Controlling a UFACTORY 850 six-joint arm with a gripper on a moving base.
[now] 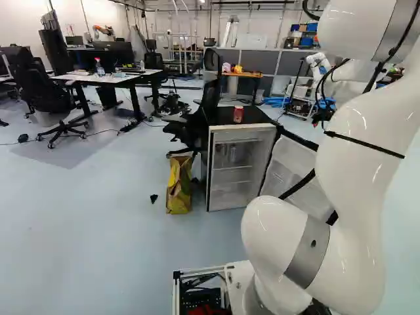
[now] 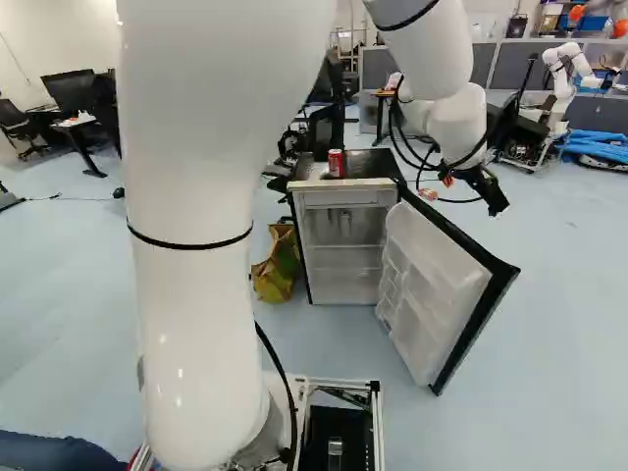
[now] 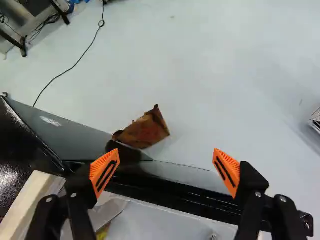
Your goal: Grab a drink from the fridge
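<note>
Black with orange pads, my gripper point(image 2: 483, 186) hangs above and beyond the fridge's opened door in the right base view. The wrist view shows the gripper point(image 3: 166, 167) open, with the door's black edge point(image 3: 175, 196) crossing below its fingers and nothing held. The fridge point(image 1: 209, 164) faces the base, its door point(image 2: 442, 285) swung out to the right. A red can point(image 2: 336, 163) stands upright on the fridge's black top. Inside, small pale shapes point(image 2: 344, 224) show at the upper shelf, too indistinct to name.
A yellow-brown bag point(image 1: 178, 185) stands on the floor against the fridge's left side. Black office chairs point(image 1: 197, 121) are behind it. Past the door in the wrist view lies a brown crumpled object point(image 3: 146, 132). Another robot point(image 2: 567, 74) stands in the back right.
</note>
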